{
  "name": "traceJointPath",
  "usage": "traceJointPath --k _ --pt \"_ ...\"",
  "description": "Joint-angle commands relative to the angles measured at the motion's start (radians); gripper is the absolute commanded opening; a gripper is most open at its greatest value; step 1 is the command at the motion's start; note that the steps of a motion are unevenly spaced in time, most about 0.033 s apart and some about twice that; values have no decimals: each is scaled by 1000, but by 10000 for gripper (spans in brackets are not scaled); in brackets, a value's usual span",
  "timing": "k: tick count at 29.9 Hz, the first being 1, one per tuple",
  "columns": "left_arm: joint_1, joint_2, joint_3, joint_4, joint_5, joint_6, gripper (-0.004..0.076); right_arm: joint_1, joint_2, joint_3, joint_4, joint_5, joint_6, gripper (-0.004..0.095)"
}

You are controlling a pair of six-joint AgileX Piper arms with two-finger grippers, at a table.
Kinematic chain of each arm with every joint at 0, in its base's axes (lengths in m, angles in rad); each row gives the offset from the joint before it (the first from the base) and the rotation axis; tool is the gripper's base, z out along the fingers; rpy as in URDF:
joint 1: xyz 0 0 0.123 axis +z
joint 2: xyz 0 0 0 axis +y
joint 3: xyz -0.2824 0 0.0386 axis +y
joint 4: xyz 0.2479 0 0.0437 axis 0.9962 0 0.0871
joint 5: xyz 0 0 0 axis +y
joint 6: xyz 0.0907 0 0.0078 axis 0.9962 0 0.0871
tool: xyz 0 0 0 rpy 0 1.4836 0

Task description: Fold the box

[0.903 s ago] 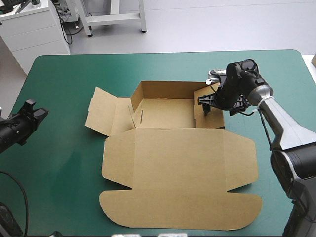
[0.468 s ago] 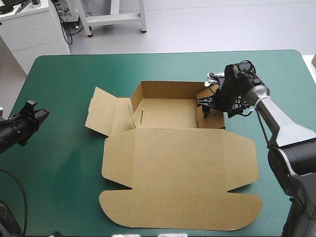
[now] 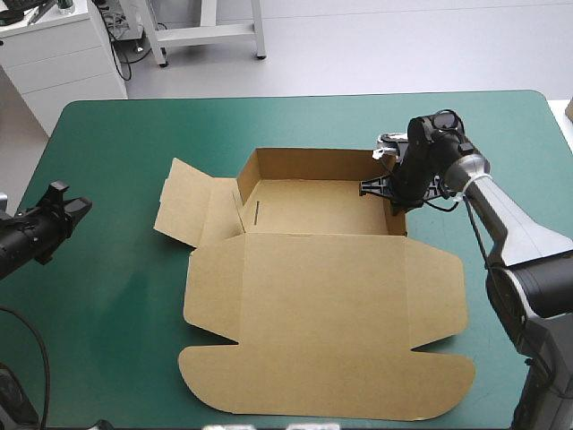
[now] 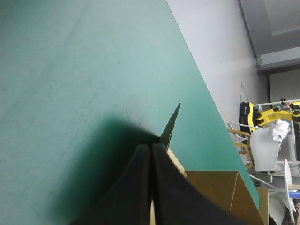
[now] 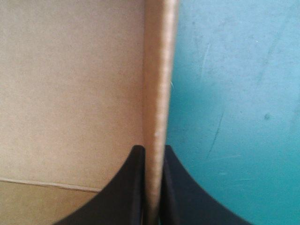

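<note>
On the teal-green bench (image 3: 107, 305), one brown box (image 3: 313, 269), part-formed, is lying centred: its tray (image 3: 300, 206) is sitting toward the far edge with the back wall up, and its lid (image 3: 322, 358) is spreading flat toward the near edge, so the sheet's long axis is running far to near. Entry for the right gripper (image 3: 394, 190): jaws are clenching the tray's right wall (image 3: 397, 217), which is standing upright along that same axis. Entry for the left gripper (image 3: 59, 211): jaws are pressing together on nothing, hovering well apart from the board, out by the bench's left edge. Entry for the left side panel (image 3: 183, 204): not yet raised, it is splaying outward with its tip tilting up, on the left gripper's side, making that arm the nearer one for the lift I am judging to be next. Overhead, the pinch itself is hiding under the wrist; the right wrist view is supplying it, showing the wall's top edge running between the two black fingers (image 5: 129, 187), tray floor on one side, bench on the other. The left wrist view is adding the panel's raised tip ahead of its pointed arch.
</note>
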Motion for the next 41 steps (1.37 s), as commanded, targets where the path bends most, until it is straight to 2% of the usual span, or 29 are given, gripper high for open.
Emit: traceJointPath --k 1,8,13,18,24,30,33,35,39,41 --pt "-18 -28 -23 -52 28 0 -32 -2 -50 -33 3 29 -20 -8" --pt "-20 -28 -23 -29 24 16 -32 -2 -97 -65 40 29 -77 -8" --pt "-26 -28 -23 -29 22 38 -32 -2 -244 -65 34 29 -95 -8" --pt "-26 -28 -23 -29 22 62 -32 -2 -404 -65 90 29 -88 -8" --pt "-26 -28 -23 -29 48 72 -32 -2 -500 -65 111 29 -101 -8" --pt "-26 -28 -23 -33 100 224 -17 -2 -507 -65 178 29 -213 -8" --pt "-26 -28 -23 -12 148 247 59 -2 -507 -65 204 29 -206 -8" --pt "-26 -28 -23 -5 164 273 178 -2 -507 -65 204 29 -190 -8" --pt "-38 -28 -23 -2 162 239 484 -2 -507 -65 198 29 -190 -8" --pt "-59 -28 -23 14 169 241 537 -2 -507 -65 198 29 -190 -8"
